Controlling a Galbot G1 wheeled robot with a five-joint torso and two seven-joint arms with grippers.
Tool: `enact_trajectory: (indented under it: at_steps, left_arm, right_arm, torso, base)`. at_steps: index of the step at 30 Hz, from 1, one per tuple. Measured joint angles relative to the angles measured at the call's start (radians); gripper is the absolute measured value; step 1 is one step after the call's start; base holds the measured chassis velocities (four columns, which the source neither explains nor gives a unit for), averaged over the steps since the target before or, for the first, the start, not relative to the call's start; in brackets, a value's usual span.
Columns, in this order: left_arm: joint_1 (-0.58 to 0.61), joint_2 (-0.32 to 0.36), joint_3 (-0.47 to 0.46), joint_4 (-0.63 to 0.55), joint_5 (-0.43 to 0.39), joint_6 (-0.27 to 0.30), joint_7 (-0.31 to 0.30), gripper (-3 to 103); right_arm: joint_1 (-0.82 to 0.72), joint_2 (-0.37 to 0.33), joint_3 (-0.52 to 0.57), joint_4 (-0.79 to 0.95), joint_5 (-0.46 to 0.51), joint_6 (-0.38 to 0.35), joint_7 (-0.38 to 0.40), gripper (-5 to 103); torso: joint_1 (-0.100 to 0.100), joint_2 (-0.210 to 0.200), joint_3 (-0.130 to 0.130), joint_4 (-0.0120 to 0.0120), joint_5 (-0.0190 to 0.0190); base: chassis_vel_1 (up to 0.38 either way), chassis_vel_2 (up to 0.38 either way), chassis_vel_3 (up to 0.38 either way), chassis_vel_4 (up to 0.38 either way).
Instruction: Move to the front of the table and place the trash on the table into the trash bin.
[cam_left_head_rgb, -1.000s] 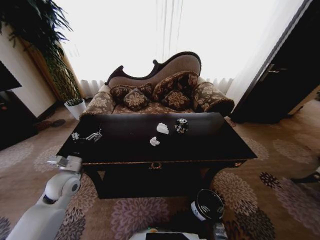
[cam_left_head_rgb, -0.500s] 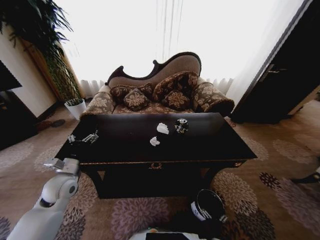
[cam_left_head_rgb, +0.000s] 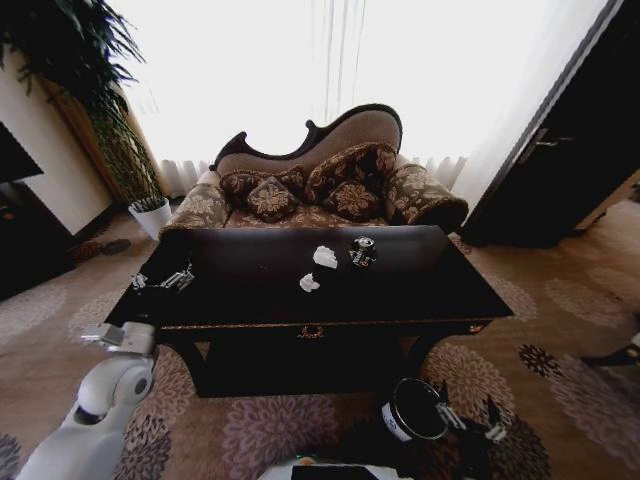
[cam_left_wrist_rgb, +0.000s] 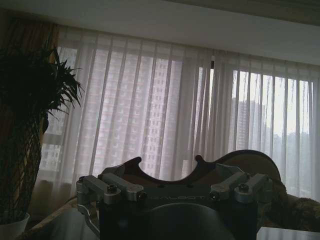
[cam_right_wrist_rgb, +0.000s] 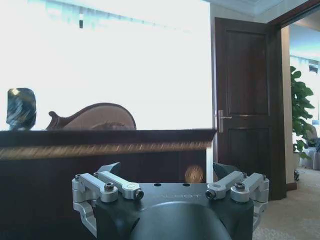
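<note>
While the left gripper (cam_left_head_rgb: 160, 281) hangs open over the table (cam_left_head_rgb: 420, 290), it should centre on a paper wad (cam_left_head_rgb: 309, 283); right gripper (cam_left_head_rgb: 470, 420) open by the trash bin (cam_left_head_rgb: 412, 410).

Ahead of me stands a carved brown patterned sofa (cam_left_head_rgb: 320, 180), with a white plant pot (cam_left_head_rgb: 151, 215) beside it.

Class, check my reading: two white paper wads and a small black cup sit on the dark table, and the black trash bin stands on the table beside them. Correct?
Not quite. The head view shows the trash bin on the patterned carpet in front of the table, not on it. The paper wads and black cup do sit on the tabletop.
</note>
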Motion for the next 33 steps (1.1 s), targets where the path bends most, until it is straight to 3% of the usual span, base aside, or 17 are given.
enact_trajectory:
  at_steps: [3,7,9,11,13,23,25,29,33]
  left_arm:
    - [0.000,0.000,-0.002,0.000,0.000,-0.002,0.002,100]
    - [0.001,-0.004,-0.002,-0.001,0.000,-0.002,0.002,100]
    - [0.006,-0.007,-0.002,-0.007,0.002,-0.002,0.002,100]
    - [0.007,-0.008,-0.002,-0.008,0.003,-0.002,0.002,100]
    - [0.013,-0.011,-0.004,-0.011,0.005,-0.002,0.001,100]
    - [0.011,-0.007,0.009,-0.011,0.009,0.002,-0.004,100]
    - [0.008,-0.005,0.015,-0.011,0.009,0.002,-0.004,100]
    - [-0.007,0.004,0.036,0.002,0.009,0.006,-0.005,100]
    - [-0.028,0.009,0.060,0.016,0.009,0.006,-0.005,100]
  right_arm:
    - [0.031,-0.078,0.039,0.072,0.095,-0.095,-0.004,100]
    - [0.058,-0.148,0.053,0.121,0.155,-0.169,-0.005,100]
    - [0.087,-0.246,0.068,0.168,0.199,-0.242,-0.006,100]
    - [0.093,-0.266,0.070,0.173,0.206,-0.254,-0.006,100]
    - [0.127,-0.358,0.069,0.195,0.244,-0.310,-0.017,100]
    - [0.242,-0.532,-0.018,0.203,0.384,-0.440,-0.073,100]
    - [0.246,-0.544,-0.021,0.198,0.400,-0.448,-0.081,100]
    - [0.273,-0.636,-0.027,0.144,0.481,-0.470,-0.169,100]
    - [0.280,-0.687,-0.023,0.135,0.517,-0.483,-0.178,100]
  torso:
    - [0.000,0.000,0.000,-0.0001,0.0001]
    - [0.000,0.000,0.000,-0.0001,0.0002]
    - [0.000,0.000,0.000,0.0001,-0.0002]
    - [0.000,0.000,0.000,0.0001,-0.0001]
    - [0.000,0.000,0.000,0.0001,0.0001]
    - [0.000,0.000,0.000,0.0003,0.0000]
    - [0.000,0.000,0.000,0.0003,-0.0001]
    - [0.000,0.000,0.000,0.0001,0.0001]
    - [0.000,0.000,0.000,0.0000,-0.0001]
  base:
    - [0.000,0.000,0.000,0.000]
    - [0.000,0.000,0.000,0.000]
    - [0.000,0.000,0.000,0.000]
    - [0.000,0.000,0.000,0.000]
    - [0.000,0.000,0.000,0.000]
    - [0.000,0.000,0.000,0.000]
    - [0.000,0.000,0.000,0.000]
    - [0.000,0.000,0.000,0.000]
    - [0.000,0.000,0.000,0.000]
